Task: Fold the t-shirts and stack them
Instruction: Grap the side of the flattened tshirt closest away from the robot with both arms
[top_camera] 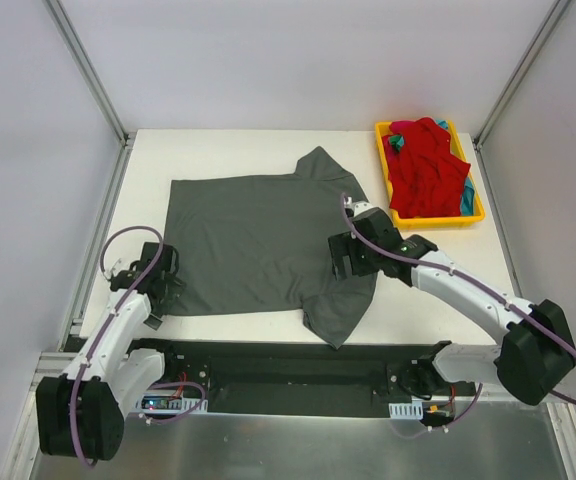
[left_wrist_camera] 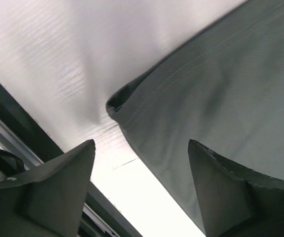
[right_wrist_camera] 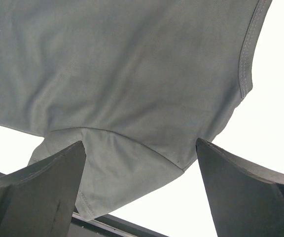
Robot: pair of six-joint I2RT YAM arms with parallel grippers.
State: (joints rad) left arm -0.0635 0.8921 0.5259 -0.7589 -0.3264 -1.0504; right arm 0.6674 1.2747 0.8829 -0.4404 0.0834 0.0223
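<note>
A dark charcoal grey t-shirt lies spread flat on the white table, sleeves toward the back and the front edge. My left gripper is open over the shirt's near-left hem corner, its jaws wide apart with nothing between them. My right gripper is open above the near sleeve at the shirt's right side, holding nothing. A bright red t-shirt lies bunched in the yellow tray, with a bit of a teal one under it.
The yellow plastic tray stands at the back right of the table. A black rail runs along the front edge between the arm bases. Metal frame posts stand at the table's back corners.
</note>
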